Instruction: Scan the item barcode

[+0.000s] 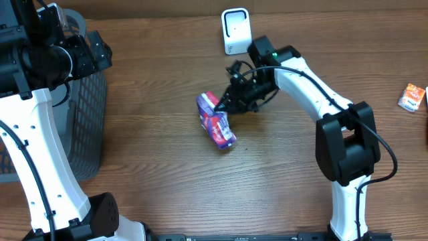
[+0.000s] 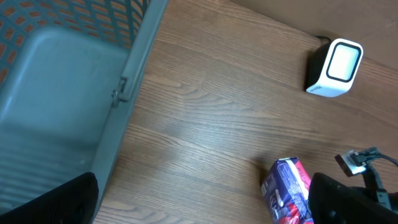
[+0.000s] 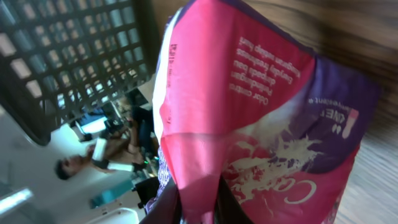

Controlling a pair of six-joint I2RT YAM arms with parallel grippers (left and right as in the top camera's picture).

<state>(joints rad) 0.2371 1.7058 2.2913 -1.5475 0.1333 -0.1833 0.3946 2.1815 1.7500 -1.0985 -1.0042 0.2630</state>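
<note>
Right jaws clenched on pink-purple pouch (image 1: 215,122), centre frame, above desk (image 1: 167,181) below white scanner (image 1: 235,31). Left jaws released by basket (image 1: 90,100), upper left. You were at release step; next likely pouch let go onto desk.

A brown wood-grain bench (image 1: 167,194) fills the overhead view, its grain running from 9 to 3 o'clock. A grey mesh basket (image 1: 93,127) stands at its 9 o'clock edge. Soft, even light leaves a pale sheen on the wood. Behind the basket's grid the room is a bright blur.
</note>
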